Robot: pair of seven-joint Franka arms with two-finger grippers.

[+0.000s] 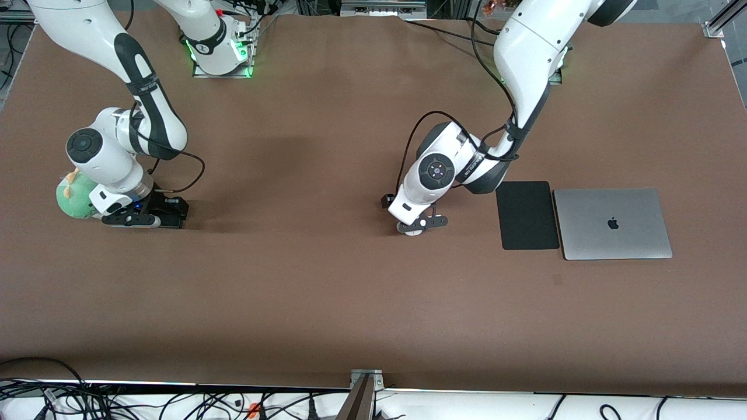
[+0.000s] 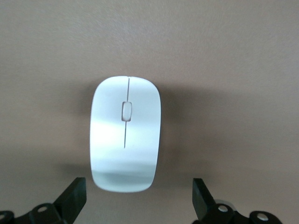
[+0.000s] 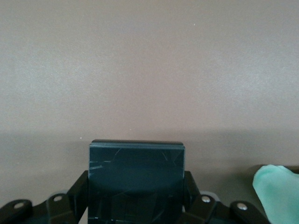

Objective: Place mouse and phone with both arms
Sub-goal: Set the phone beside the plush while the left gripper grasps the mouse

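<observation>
The white mouse (image 1: 413, 231) lies on the brown table near its middle, mostly hidden under my left gripper (image 1: 416, 225). In the left wrist view the mouse (image 2: 125, 133) lies flat. My left gripper (image 2: 138, 200) is open, with its fingers (image 2: 74, 198) wide on either side of the mouse's near end and not touching it. The black phone (image 1: 170, 210) is at the right arm's end of the table. My right gripper (image 1: 163, 213) is low over the table there. In the right wrist view its fingers (image 3: 189, 189) press both sides of the phone (image 3: 136, 177).
A green plush toy (image 1: 74, 195) sits beside the right gripper and shows in the right wrist view (image 3: 278, 191). A black mouse pad (image 1: 527, 214) and a closed silver laptop (image 1: 613, 223) lie side by side at the left arm's end of the table.
</observation>
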